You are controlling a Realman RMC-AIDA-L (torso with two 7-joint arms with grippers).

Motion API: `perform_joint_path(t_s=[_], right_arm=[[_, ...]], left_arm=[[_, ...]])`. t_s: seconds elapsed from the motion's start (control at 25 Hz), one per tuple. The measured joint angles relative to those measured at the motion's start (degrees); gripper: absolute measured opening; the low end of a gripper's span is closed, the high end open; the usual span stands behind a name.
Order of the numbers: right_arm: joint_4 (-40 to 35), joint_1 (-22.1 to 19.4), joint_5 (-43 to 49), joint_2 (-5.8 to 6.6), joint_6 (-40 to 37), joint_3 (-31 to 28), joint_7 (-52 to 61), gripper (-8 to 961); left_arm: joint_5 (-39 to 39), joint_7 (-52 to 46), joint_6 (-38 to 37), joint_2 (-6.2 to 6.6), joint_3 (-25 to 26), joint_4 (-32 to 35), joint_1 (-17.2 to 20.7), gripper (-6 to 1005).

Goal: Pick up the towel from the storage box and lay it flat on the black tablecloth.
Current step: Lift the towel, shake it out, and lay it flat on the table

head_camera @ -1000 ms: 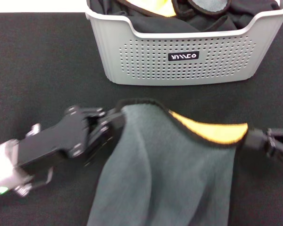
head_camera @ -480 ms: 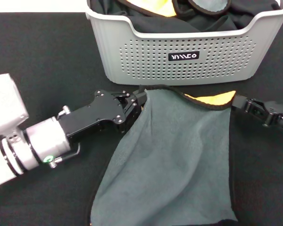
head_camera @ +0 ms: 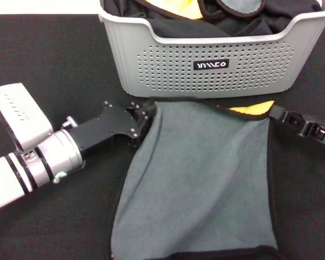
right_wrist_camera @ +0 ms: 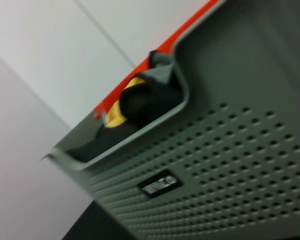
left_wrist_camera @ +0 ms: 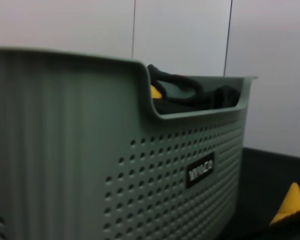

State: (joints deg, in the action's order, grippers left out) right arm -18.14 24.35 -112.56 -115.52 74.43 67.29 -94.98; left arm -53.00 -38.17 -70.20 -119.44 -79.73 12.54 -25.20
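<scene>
The towel (head_camera: 200, 179) lies spread on the black tablecloth (head_camera: 49, 59), grey-teal face up, with a small yellow fold at its far right corner. It sits just in front of the light grey storage box (head_camera: 206, 70). My left gripper (head_camera: 146, 111) is shut on the towel's far left corner, low at the cloth. My right gripper (head_camera: 276, 112) is shut on the far right corner. The left wrist view shows the box wall (left_wrist_camera: 90, 165) close by and the yellow towel corner (left_wrist_camera: 290, 202). The right wrist view shows the box (right_wrist_camera: 230, 165) only.
The box holds bunched black cloths (head_camera: 227, 24) and another yellow and grey cloth (head_camera: 189, 8). The box wall stands right beyond both grippers. The towel's near hem reaches the view's lower edge. Bare tablecloth lies to the left and right.
Both grippers have moved down and toward the box with the towel corners. The towel, hanging and creased before, now lies spread and nearly flat on the tablecloth.
</scene>
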Motion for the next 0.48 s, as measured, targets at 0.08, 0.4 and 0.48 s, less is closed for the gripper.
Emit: perform_joint_path(t_s=[0.08, 0.4, 0.48], right_arm=[[0.7, 0.3, -1.1, -0.07, -1.7, 0.2, 0.0, 6], [3.1, 2.2, -1.5, -0.48, -4.5, 0.2, 0.5, 6], [3.2, 2.6, -1.5, -0.69, -5.1, 0.2, 0.5, 6]], left_arm=[[0.0, 2.4, 0.1, -0.21, 2.6, 0.0, 0.3, 9], [0.0, 7.5, 0.3, -0.36, 3.4, 0.1, 0.7, 10], [0.0, 9.4, 0.6, -0.38, 3.4, 0.1, 0.8, 10]])
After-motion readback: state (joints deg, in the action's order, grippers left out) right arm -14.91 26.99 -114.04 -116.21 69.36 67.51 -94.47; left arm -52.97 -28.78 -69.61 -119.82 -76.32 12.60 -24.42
